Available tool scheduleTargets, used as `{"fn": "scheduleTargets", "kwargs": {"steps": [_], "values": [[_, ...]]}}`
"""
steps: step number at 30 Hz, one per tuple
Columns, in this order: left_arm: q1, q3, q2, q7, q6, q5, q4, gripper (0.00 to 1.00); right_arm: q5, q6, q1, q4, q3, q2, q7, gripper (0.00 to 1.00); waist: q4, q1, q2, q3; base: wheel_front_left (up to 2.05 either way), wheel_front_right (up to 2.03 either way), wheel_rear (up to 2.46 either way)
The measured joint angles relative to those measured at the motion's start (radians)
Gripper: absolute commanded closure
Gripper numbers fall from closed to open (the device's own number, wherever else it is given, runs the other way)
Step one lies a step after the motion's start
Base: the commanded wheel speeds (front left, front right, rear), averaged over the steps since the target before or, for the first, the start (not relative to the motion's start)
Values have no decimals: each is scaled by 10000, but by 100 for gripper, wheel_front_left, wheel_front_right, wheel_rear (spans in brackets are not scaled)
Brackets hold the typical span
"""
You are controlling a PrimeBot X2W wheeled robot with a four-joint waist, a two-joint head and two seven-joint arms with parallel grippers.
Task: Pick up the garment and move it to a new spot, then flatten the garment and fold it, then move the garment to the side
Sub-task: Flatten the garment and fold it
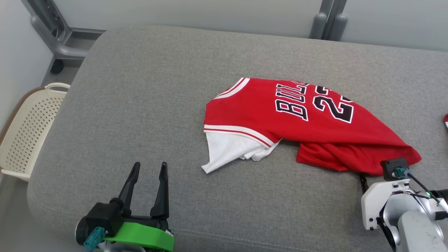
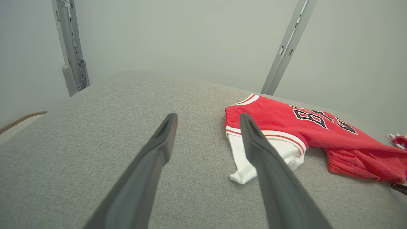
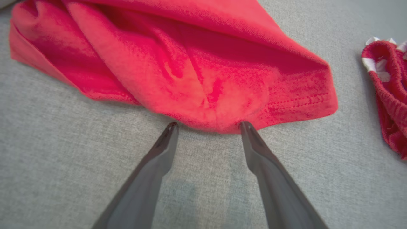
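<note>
- Head view: a red basketball jersey [image 1: 245, 115] with white trim and black lettering lies crumpled on the right half of a grey upholstered cushion [image 1: 140, 87], about midway between its far and near edges.
- A white part of the jersey spreads out from under its left end, and its red hem trails toward the near right corner.
- The left gripper [image 1: 150, 164] hangs at the near edge, left of centre, well apart from the jersey. Its two dark fingers stand spread and hold nothing.
- The right arm's white wrist housing [image 1: 381, 203] sits at the near right corner, right against the jersey's hem. From here its fingers are mostly hidden.
- A cream perforated basket [image 1: 28, 129] stands beyond the cushion's left edge, and a grey metal frame [image 1: 52, 38] rises past the far left corner.
- Left wrist view: the left gripper [image 2: 207, 117] has its fingers wide apart over bare grey fabric, empty. The jersey [image 2: 270, 117] lies ahead and to the right of them.
- Right wrist view: the right gripper [image 3: 209, 124] is spread wide and grips nothing. Both fingertips [image 3: 246, 127] sit right at the edge of the jersey's [image 3: 206, 63] bunched red hem.
- A smaller red-and-white cloth [image 3: 388, 79] lies apart from the jersey near the right edge.
</note>
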Motion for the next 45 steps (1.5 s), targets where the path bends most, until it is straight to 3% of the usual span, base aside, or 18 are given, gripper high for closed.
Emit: {"fn": "scheduleTargets", "kwargs": {"steps": [2, 3, 5, 10, 14, 25, 32, 38, 45], "values": [[-41, -8, 0, 0, 0, 0, 4, 0, -46, 0, -94, 104, 25, 10, -10, 0, 7, 0, 0, 31, 0, 0, 0], [-87, -19, 0, 0, 0, -2, 2, 0, -73, 0, -205, 209, 35, 23, -15, 48, 16, 0, 0, 62, 0, 0, 0], [-101, -21, 0, 0, 0, -8, 6, 0, -140, 0, -388, 389, 25, 35, -31, 100, 37, 0, 0, 114, 0, 0, 0], [-160, -42, 0, 0, 52, -77, 10, 0, -347, 0, -555, 520, -165, -123, -92, 100, 139, 0, 0, 164, 0, 0, 0], [-157, -13, -2, 0, 82, -90, 23, 0, -456, 0, -501, -199, -305, -449, -46, 100, 157, 0, 0, 79, 0, 0, 0], [-45, 44, -2, 0, 127, -192, 12, 0, -203, 2, -127, -4458, 274, -2418, 1496, 100, 50, 0, 0, -310, 0, 0, 0], [62, 6, -2, 0, 127, -249, 10, 0, -249, 0, -277, -6209, -17, -3012, 1931, 100, 59, 0, 0, -414, 0, 0, 0], [65, -19, -2, 0, 125, -261, 25, 0, -123, 0, -554, -5973, 211, -3141, 2031, 100, 120, 0, 0, -454, 0, 0, 0], [61, -50, -2, 0, 81, -263, 52, 0, 92, 0, -2049, -3847, 1062, -2871, 1235, 100, 109, 0, 0, -319, 0, 0, 0]]}}
